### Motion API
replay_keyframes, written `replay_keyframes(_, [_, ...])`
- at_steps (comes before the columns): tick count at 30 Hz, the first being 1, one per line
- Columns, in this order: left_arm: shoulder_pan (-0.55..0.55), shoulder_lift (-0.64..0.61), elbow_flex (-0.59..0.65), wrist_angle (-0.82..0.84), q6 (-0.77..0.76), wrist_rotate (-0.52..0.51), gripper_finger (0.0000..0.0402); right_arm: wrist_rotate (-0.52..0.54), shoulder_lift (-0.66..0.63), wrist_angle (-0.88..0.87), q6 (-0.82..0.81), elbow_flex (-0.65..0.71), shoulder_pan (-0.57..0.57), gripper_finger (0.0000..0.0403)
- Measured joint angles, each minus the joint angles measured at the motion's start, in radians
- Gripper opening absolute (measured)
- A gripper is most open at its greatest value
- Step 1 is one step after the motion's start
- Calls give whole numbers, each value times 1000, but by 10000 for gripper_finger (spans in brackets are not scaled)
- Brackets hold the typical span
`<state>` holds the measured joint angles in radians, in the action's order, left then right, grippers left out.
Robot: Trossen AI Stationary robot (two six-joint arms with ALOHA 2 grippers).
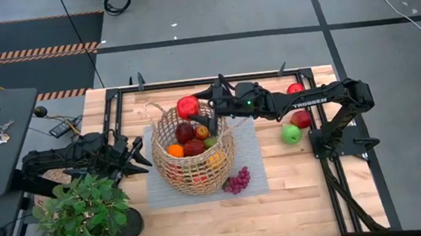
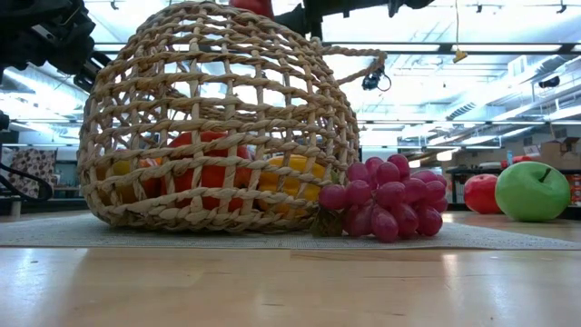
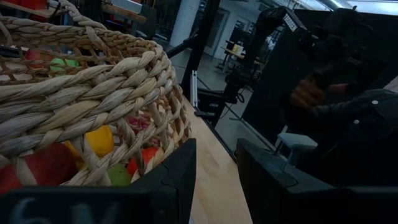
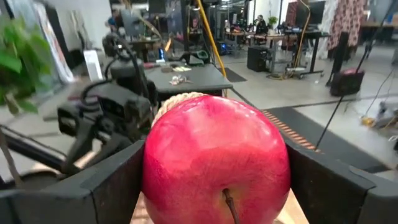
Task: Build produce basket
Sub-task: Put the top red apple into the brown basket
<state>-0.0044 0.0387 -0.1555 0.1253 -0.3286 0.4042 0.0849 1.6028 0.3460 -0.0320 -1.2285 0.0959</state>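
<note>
Two hands work at one basket (image 1: 193,154) on the bench (image 1: 295,187).
At left, beside a potted plant (image 1: 80,216), the left hand (image 1: 138,157) hovers well above the bench, just beside the basket's wall, its fingers (image 3: 161,186) slightly parted, gripping nothing. Mid-bench, the basket stands on a grey mat (image 1: 249,157), holding oranges, dark red fruit and a yellow pepper; grapes (image 1: 237,181) lie against its base. Above its far rim the right hand (image 1: 198,108) hangs, pinching a red apple (image 4: 214,162) between widely spread fingers. Farther right lie a green apple (image 1: 292,133) and red fruit (image 1: 301,118).
</note>
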Motion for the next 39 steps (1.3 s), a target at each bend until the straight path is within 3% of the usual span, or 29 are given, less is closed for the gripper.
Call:
replay_keyframes(15, [0, 0, 0, 0, 0, 0, 121, -1, 0, -135, 9, 0, -4, 362])
replay_keyframes(22, [0, 0, 0, 0, 0, 0, 121, -1, 77, -151, -36, -20, -4, 362])
replay_keyframes(33, [0, 0, 0, 1, 0, 0, 121, 0, 338, -484, 32, -363, 5, 362])
replay_keyframes(39, [0, 0, 0, 0, 0, 0, 121, -2, 445, -503, 113, -433, 2, 362])
